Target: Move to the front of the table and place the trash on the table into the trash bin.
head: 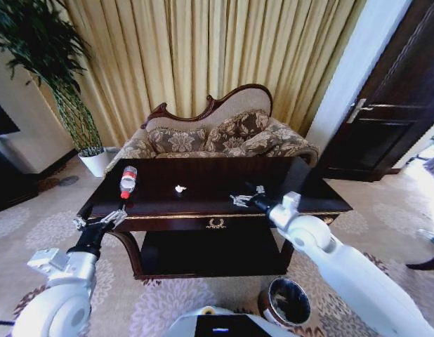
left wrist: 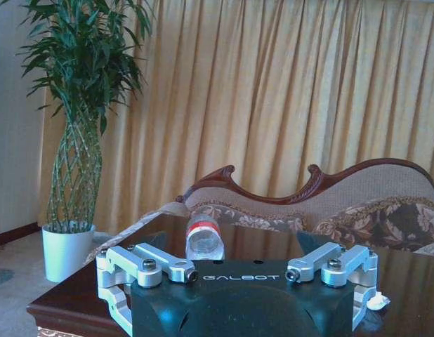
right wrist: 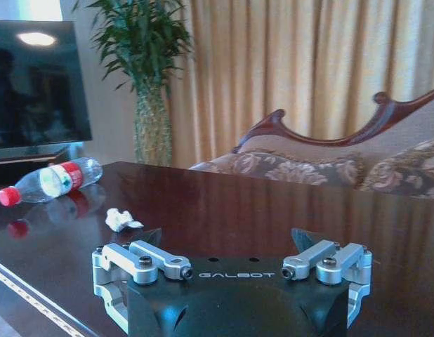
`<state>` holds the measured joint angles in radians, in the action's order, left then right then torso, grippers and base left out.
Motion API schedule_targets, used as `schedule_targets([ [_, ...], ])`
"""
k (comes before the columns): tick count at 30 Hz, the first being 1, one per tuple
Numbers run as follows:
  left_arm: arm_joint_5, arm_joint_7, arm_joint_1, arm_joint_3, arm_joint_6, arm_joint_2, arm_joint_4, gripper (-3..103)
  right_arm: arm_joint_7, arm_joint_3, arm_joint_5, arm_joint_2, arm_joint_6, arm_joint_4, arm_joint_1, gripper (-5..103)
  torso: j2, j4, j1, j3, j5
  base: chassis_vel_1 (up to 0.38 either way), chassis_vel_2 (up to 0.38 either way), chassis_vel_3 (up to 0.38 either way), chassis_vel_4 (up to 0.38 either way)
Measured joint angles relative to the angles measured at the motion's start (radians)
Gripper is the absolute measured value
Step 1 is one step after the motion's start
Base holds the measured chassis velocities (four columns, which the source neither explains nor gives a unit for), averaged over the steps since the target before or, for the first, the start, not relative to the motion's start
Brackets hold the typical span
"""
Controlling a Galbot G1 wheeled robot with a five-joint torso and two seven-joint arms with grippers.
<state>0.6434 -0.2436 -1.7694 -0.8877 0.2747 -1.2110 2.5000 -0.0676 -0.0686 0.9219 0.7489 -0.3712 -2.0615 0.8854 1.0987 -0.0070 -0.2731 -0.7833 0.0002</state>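
The dark glossy table (head: 203, 179) stands right before me. On its left part lies the trash: a clear bottle (head: 128, 181) with a red label and cap, and a crumpled white scrap (head: 180, 189) near the middle. My left gripper (head: 104, 221) hovers open at the table's front left corner, the bottle (left wrist: 204, 239) lying just beyond it and the scrap (left wrist: 377, 300) off to one side. My right gripper (head: 244, 198) is open low over the table's front right-centre; past it lie the scrap (right wrist: 119, 220) and the bottle (right wrist: 48, 182). The trash bin (head: 286, 302) stands on the carpet by my base.
A patterned sofa (head: 217, 137) stands behind the table, with curtains beyond. A potted plant (head: 90, 151) in a white pot is at the back left. A dark door (head: 392, 105) is at the right. A TV (right wrist: 34, 77) on a black cabinet stands at the left.
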Motion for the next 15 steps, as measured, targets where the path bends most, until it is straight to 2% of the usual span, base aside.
schedule_targets([
  [3,0.0,-0.001,-0.004,-0.002,0.0,-0.005,0.0,100,-0.012,0.107,0.02,0.012,-0.012,0.023,-0.114,100,0.0,0.0002,0.0,0.0,-0.0004,0.0,0.0,0.0,0.0],
  [4,0.0,-0.001,-0.004,-0.002,0.0,-0.005,0.0,100,-0.012,0.107,0.02,0.012,-0.012,0.023,-0.114,100,0.0,0.0002,0.0,0.0,-0.0004,0.0,0.0,0.0,0.0],
  [6,0.0,-0.003,-0.01,-0.007,0.0,-0.008,0.0,100,-0.012,0.197,0.021,0.027,-0.015,0.041,-0.201,100,0.0,0.0,0.0,0.0,-0.0005,0.0,0.0,0.0,0.0],
  [7,0.0,-0.003,-0.01,-0.007,0.0,-0.008,0.0,100,-0.012,0.197,0.021,0.027,-0.015,0.041,-0.201,100,0.0,0.0,0.0,0.0,-0.0005,0.0,0.0,0.0,0.0],
  [11,0.001,-0.003,-0.019,-0.016,0.0,-0.011,0.0,100,-0.014,0.367,0.029,0.067,-0.025,0.086,-0.355,100,0.0,0.0,0.0,0.0,-0.0005,0.0,0.0,0.0,0.0],
  [15,0.002,-0.005,-0.021,-0.019,0.0,-0.011,0.0,100,-0.019,0.405,0.037,0.088,-0.036,0.101,-0.399,100,0.0,0.0,0.0,0.0,-0.0003,0.0,0.0,0.0,0.0],
])
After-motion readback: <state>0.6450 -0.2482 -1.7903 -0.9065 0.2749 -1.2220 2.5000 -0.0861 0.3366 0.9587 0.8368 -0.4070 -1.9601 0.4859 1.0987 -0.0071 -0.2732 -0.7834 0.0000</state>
